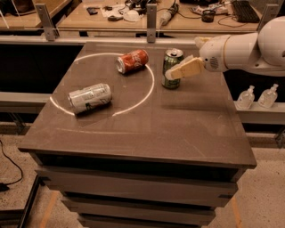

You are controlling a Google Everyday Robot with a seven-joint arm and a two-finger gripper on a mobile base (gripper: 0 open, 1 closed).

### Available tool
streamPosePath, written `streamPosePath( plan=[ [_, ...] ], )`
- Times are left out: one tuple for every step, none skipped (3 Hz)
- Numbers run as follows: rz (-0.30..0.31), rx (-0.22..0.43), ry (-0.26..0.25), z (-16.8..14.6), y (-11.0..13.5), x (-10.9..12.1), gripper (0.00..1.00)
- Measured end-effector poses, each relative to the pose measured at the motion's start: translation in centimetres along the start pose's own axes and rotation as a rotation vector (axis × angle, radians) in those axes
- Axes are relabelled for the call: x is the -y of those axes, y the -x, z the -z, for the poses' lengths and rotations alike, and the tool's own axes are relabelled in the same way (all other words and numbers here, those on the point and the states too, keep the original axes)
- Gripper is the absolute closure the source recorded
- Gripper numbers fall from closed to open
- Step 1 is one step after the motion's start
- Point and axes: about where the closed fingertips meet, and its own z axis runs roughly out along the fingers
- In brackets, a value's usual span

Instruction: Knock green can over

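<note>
The green can stands upright on the dark table, just outside the right edge of a white painted circle. It has a silver top and a pale logo. My gripper reaches in from the right on a white arm. Its tan tip lies across the can's right side at mid height, touching or very close to it. Part of the can's lower right side is hidden behind the gripper.
A red can lies on its side at the back of the circle. A silver-white can with green markings lies on its side at the circle's left. Two small clear bottles stand beyond the table's right edge. A cluttered bench runs behind.
</note>
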Motion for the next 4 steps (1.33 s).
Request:
streamPosePath(
  plan=[
    [-0.012, 0.025, 0.005, -0.5, -0.1, 0.1, 0.00],
    [-0.027, 0.041, 0.022, -1.5, -0.1, -0.1, 0.17],
    [-0.042, 0.049, 0.031, -2.4, -0.4, -0.1, 0.37],
    [-0.056, 0.056, 0.048, -3.2, -0.6, -0.3, 0.56]
  ],
)
